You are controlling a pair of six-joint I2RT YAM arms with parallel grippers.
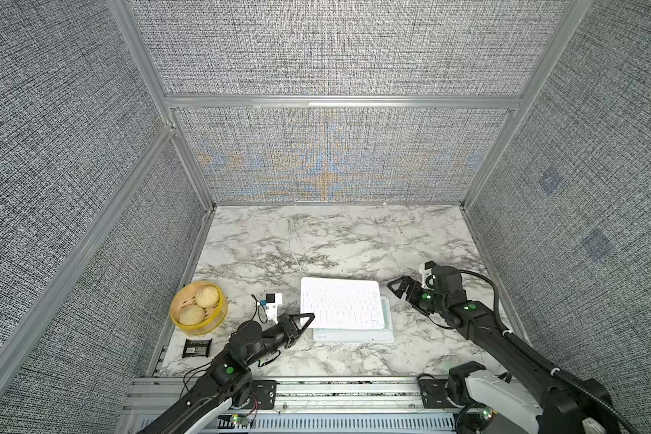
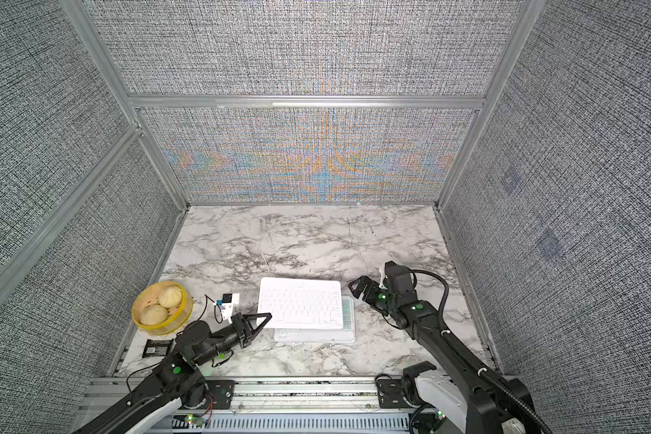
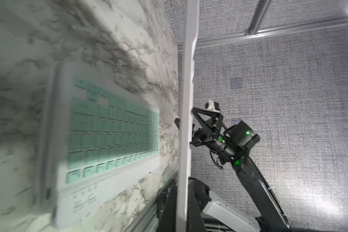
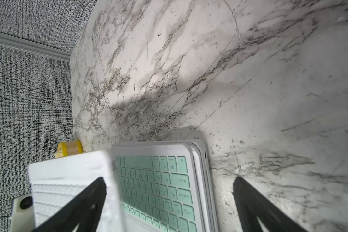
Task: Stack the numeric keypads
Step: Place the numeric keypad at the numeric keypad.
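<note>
A white keypad hangs just above a pile of keypads topped by a mint green one, shifted toward the back and left of it. My left gripper is shut on the white keypad's near-left corner. In the left wrist view that keypad shows edge-on between the jaws of my left gripper, with the mint green keypad beside it. My right gripper stands open just right of the pile. It holds nothing; the mint green keypad and the white keypad lie before it.
A round yellow bun basket with two buns stands at the front left. A small dark packet lies in front of it. Grey fabric walls close in the marble table on three sides; a metal rail runs along the front.
</note>
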